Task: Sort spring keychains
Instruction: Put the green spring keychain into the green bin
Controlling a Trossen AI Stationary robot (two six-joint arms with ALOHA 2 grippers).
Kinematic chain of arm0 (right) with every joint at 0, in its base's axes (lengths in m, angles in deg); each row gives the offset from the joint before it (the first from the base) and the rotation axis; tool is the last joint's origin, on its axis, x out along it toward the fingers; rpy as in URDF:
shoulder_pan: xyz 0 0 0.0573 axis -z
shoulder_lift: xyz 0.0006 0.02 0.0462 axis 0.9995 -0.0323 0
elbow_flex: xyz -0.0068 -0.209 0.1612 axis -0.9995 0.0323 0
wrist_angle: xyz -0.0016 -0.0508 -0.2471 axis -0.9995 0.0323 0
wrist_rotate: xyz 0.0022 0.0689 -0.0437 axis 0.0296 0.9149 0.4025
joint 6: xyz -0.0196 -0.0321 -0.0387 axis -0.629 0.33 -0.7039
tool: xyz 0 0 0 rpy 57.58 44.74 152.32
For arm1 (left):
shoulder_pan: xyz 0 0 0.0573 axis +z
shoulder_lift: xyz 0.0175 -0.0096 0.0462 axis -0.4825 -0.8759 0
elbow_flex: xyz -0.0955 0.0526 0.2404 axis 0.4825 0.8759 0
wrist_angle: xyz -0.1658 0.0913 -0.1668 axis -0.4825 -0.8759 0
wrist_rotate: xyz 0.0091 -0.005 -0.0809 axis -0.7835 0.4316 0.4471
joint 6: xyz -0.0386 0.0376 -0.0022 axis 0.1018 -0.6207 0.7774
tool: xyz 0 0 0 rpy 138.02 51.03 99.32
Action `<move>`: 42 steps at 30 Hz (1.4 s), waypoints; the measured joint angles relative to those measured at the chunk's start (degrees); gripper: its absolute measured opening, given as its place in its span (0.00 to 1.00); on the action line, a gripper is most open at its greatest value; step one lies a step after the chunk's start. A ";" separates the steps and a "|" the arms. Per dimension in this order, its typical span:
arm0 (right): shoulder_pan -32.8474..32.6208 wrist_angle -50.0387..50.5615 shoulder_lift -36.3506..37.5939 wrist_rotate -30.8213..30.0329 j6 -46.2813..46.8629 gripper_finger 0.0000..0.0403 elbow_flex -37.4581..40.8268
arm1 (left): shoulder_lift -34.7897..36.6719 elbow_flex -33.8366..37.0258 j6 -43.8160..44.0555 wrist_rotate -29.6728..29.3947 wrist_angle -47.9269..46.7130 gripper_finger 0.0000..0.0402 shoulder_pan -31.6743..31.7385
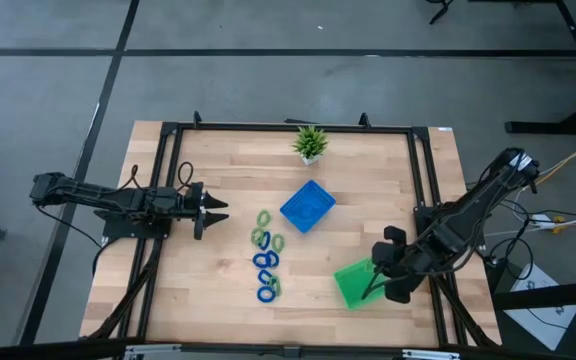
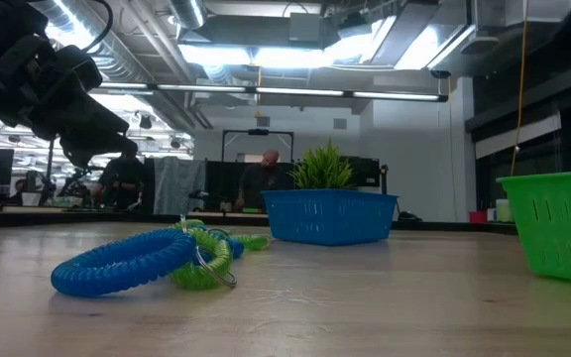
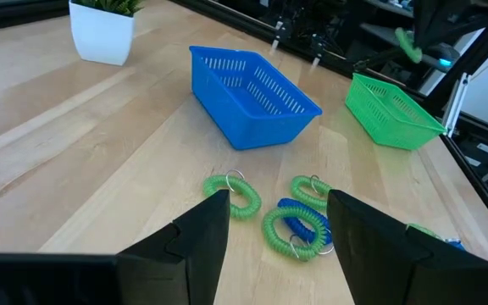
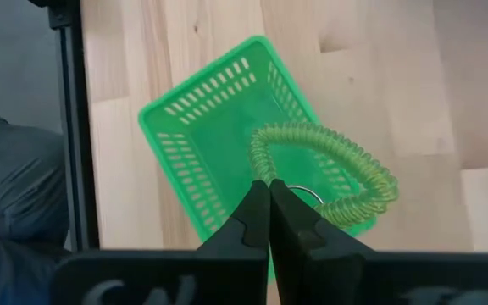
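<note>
**Holding a green keychain over the green tray**

Hanging above the green tray [image 4: 202, 127] at the table's front right, the right gripper [image 4: 268, 199] has its fingers pressed together on a light green spring keychain [image 4: 329, 169], which dangles over the tray's inside. The left gripper [image 1: 211, 210] hovers at the table's left with its fingers apart and nothing between them, pointing toward the remaining spring keychains [image 1: 266, 255], blue and green, clustered mid-table. The blue tray [image 1: 307, 206] sits just beyond that cluster, the potted plant [image 1: 310, 143] near the far edge.
</note>
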 joint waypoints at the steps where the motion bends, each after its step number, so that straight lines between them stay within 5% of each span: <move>1: 0.00 -0.99 0.00 0.14 0.53 0.00 0.90 | 0.00 0.00 -0.02 0.00 0.00 0.48 -0.02; 19: -0.48 -13.54 0.00 4.23 8.51 0.00 11.68 | 0.00 0.01 -0.01 0.00 0.00 0.48 -0.02; 42: -1.22 -14.59 -0.24 3.97 7.12 0.06 11.79 | 0.00 0.01 -0.01 0.00 0.00 0.48 0.01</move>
